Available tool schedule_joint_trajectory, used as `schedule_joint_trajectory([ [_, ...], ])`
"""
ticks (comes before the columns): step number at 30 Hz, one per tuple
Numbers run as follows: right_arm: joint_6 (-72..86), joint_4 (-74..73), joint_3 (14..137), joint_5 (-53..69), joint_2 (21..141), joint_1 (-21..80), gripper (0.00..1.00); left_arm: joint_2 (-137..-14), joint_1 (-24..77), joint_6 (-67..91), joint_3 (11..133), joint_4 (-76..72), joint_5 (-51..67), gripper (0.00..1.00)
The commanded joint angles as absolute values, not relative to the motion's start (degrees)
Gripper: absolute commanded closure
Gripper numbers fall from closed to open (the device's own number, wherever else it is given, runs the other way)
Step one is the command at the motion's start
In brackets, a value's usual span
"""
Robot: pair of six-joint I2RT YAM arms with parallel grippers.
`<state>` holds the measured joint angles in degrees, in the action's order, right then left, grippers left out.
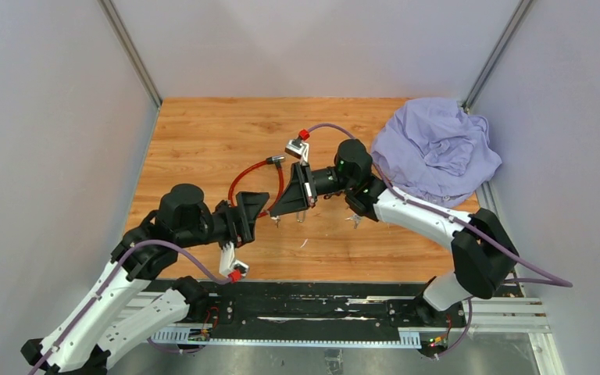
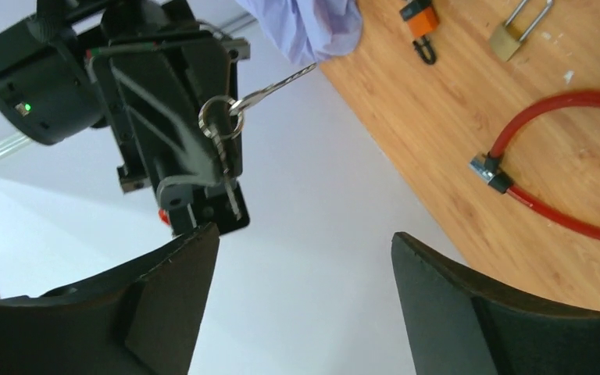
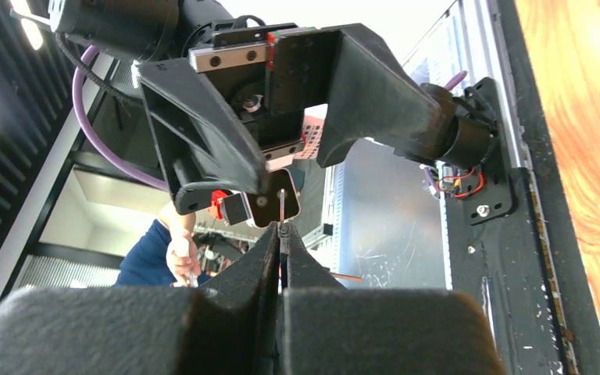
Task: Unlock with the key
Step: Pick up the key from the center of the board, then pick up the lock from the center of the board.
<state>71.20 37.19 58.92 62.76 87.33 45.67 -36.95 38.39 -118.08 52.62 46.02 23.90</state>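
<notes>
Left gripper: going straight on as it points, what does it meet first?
Probably the right gripper, shut on the keys, facing it nose to nose in the top view. Alignment in depth unclear.

We see a red cable lock (image 2: 570, 98) on the orange-brown, wood-grained table (image 1: 203, 133), a lavender cloth (image 1: 437, 148) far right, silver keys (image 2: 223, 129), a brass-coloured padlock (image 2: 508, 39) and a small orange-and-black lock (image 2: 420, 19). The arms (image 1: 418, 212) are white and black, their cables (image 1: 516, 262) purple.
</notes>
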Motion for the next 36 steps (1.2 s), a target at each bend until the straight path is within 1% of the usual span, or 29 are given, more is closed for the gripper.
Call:
schedule_joint_trajectory([
  [1,65.4,31.1,57.7,61.5,84.3,42.9,0.99,-37.8,38.5,-123.1,52.9,39.5,20.3,0.12],
  [4,57.3,20.7,58.1,60.3,82.5,41.3,0.99,-41.0,38.5,-110.3,55.5,40.1,16.7,0.10],
  [7,46.5,6.3,58.9,57.4,80.1,38.5,0.99,-49.4,38.5,-94.0,61.0,45.2,13.2,0.10],
  [8,43.5,0.6,58.9,55.9,79.2,37.3,0.99,-52.3,38.5,-90.8,62.8,48.1,12.6,0.10],
  [11,37.2,-6.9,57.0,52.6,76.2,33.1,0.99,-60.9,38.5,-82.2,65.9,52.7,13.6,0.10],
  [13,35.1,-9.7,55.1,50.2,73.4,31.0,0.99,-67.9,38.5,-71.7,68.8,52.5,14.8,0.10],
  [16,31.9,-14.8,53.4,45.9,69.3,29.2,0.99,-79.1,38.5,-49.9,74.9,50.3,11.8,0.15],
  [18,31.0,-16.9,52.8,44.5,67.1,28.2,0.99,-84.3,38.4,-39.9,77.2,49.0,11.1,0.17],
  [21,29.6,-19.0,52.2,42.3,64.5,27.4,0.99,-86.8,38.4,-24.9,75.1,41.2,12.7,0.18],
  [23,28.4,-21.1,52.6,41.1,63.3,27.0,0.99,-88.1,38.4,-16.7,72.9,35.6,11.5,0.20],
  [30,24.7,-27.5,54.7,36.2,60.0,26.7,1.00,-94.8,38.4,-3.5,68.6,25.7,7.7,0.27],
  [36,23.5,-30.1,55.9,33.0,58.3,26.7,0.99,-100.4,38.4,2.3,68.6,21.9,5.1,0.32],
])
